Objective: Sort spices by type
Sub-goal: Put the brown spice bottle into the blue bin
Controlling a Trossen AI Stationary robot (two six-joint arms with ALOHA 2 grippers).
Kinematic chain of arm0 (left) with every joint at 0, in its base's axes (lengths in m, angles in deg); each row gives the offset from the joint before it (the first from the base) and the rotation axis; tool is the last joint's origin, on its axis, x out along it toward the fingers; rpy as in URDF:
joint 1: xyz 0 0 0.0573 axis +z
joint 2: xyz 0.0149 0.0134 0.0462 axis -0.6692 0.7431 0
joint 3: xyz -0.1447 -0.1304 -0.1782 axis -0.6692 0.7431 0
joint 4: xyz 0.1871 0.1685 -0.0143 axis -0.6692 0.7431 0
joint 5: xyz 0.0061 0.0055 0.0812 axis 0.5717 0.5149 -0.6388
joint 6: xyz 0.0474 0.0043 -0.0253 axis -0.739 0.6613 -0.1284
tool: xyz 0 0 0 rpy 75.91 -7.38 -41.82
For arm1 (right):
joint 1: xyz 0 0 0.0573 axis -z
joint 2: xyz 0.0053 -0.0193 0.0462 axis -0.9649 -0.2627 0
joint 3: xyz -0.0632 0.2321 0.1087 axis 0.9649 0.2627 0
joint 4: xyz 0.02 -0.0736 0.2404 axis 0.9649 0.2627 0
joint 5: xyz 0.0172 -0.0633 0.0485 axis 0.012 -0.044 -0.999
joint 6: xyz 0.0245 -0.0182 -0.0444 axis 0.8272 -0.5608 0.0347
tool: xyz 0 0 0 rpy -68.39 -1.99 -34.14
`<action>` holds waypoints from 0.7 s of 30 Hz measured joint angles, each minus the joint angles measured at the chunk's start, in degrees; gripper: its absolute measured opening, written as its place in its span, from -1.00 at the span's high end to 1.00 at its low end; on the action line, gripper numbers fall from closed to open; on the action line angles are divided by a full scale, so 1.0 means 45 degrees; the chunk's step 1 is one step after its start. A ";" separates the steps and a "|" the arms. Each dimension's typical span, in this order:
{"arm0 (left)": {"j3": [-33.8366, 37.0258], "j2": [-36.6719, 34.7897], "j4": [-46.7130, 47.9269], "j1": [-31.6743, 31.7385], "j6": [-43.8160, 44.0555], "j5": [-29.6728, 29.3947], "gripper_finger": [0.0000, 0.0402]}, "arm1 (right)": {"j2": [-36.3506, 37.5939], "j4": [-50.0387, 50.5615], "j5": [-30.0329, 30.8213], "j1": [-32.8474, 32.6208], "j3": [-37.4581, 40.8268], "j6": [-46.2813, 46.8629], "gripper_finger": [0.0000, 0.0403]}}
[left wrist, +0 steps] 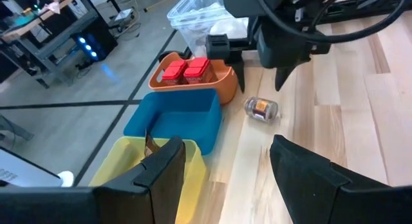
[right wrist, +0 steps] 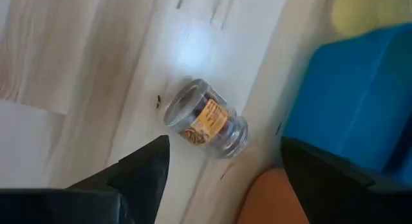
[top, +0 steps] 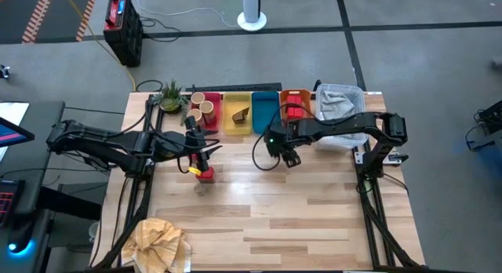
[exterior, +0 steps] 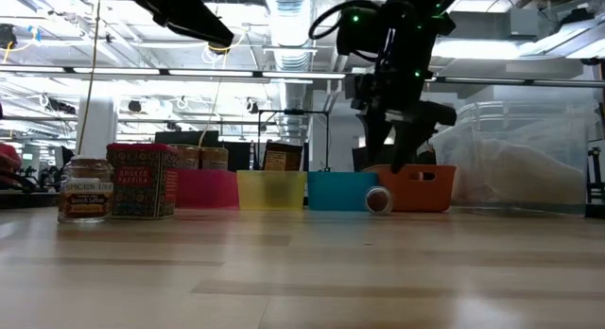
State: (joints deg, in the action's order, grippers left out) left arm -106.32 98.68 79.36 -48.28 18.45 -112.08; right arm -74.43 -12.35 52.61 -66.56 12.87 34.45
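Spanning the far edge of our table (top: 314,218) is a row of bins: pink (exterior: 205,189), yellow (exterior: 271,190), blue (exterior: 340,191) and orange (exterior: 421,188), the orange holding two red packs (left wrist: 185,71). Our right gripper (right wrist: 219,169) hangs above a small glass spice jar (right wrist: 207,124) lying on its side just beside the blue and orange bins, fingers spread wide, gripping nothing. Our left gripper (left wrist: 225,172), also parted and empty, sits near a red tin (exterior: 142,181) and an upright jar (exterior: 85,189), seemingly not touching either.
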 joint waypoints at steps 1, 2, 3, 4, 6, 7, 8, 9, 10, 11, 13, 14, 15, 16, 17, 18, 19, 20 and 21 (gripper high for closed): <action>0.0000 0.0000 -0.0077 0.0002 -0.0016 -0.0003 -0.08 | -0.0002 0.0021 -0.0071 0.0076 0.0000 -0.0184 -0.62; 0.0000 0.0000 -0.0161 0.0003 -0.0020 -0.0002 -0.08 | -0.0093 0.0018 -0.0170 0.0188 -0.0007 -0.0356 -0.61; 0.0000 0.0000 -0.0247 0.0003 -0.0038 -0.0005 -0.08 | -0.0270 0.0018 -0.0286 0.0299 -0.0064 -0.0518 -0.61; 0.0000 0.0000 -0.0351 0.0003 -0.0099 -0.0005 -0.08 | -0.0437 0.0062 -0.0330 0.0394 -0.0131 -0.0619 -0.60; 0.0000 0.0000 -0.0518 0.0003 -0.0195 -0.0005 -0.08 | -0.1059 0.0326 -0.0318 0.0578 -0.0340 -0.0914 -0.60; -0.0003 0.0000 -0.0548 0.0003 -0.0205 -0.0005 -0.08 | -0.1361 0.0463 -0.0289 0.0601 -0.0464 -0.1093 -0.59; -0.0005 0.0000 -0.0545 0.0002 -0.0211 -0.0005 -0.08 | -0.1682 0.0631 -0.0128 0.0597 -0.0652 -0.1256 -0.59; -0.0005 0.0000 -0.0511 0.0003 -0.0211 -0.0005 -0.08 | -0.1986 0.0771 0.0137 0.0558 -0.0893 -0.1398 -0.59; -0.0005 0.0000 -0.0483 0.0003 -0.0211 -0.0005 -0.08 | -0.2210 0.0939 0.0333 0.0525 -0.1136 -0.1506 -0.59; -0.0005 0.0000 -0.0436 0.0003 -0.0211 -0.0005 -0.08 | -0.2393 0.1073 0.0364 0.0498 -0.1384 -0.1591 -0.59; -0.0005 0.0000 -0.0339 0.0003 -0.0216 -0.0005 -0.08 | -0.2718 0.1221 0.0359 0.0407 -0.1763 -0.1784 -0.59; -0.0005 0.0000 -0.0284 0.0003 -0.0216 -0.0001 -0.08 | -0.2830 0.1216 0.0364 0.0360 -0.1864 -0.1919 -0.59; -0.0005 0.0000 -0.0177 0.0003 -0.0219 0.0000 -0.08 | -0.2937 0.1229 0.0355 0.0313 -0.1942 -0.2101 -0.59; -0.0005 0.0000 -0.0107 0.0003 -0.0216 0.0000 -0.08 | -0.3019 0.1239 0.0359 0.0271 -0.1976 -0.2273 -0.59; -0.0005 0.0000 -0.0061 0.0003 -0.0218 0.0000 -0.08 | -0.3102 0.1275 0.0354 0.0240 -0.2014 -0.2446 -0.59; -0.0005 0.0000 0.0051 0.0003 -0.0216 -0.0001 -0.08 | -0.3128 0.1329 0.0334 0.0206 -0.2021 -0.2521 -0.59; -0.0005 0.0000 0.0181 0.0003 -0.0204 -0.0005 -0.08 | -0.3144 0.1353 0.0329 0.0180 -0.2021 -0.2573 -0.58; -0.0005 0.0000 0.0280 0.0003 -0.0142 0.0000 -0.08 | -0.3152 0.1355 0.0317 0.0180 -0.2016 -0.2581 -0.57; -0.0005 0.0000 0.0361 0.0002 -0.0087 0.0000 -0.08 | -0.3198 0.1307 0.0311 0.0189 -0.2016 -0.2581 -0.56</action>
State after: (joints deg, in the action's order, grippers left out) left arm -106.34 98.68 80.98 -48.27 18.06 -112.08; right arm -88.82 -6.47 54.01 -65.71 3.80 22.83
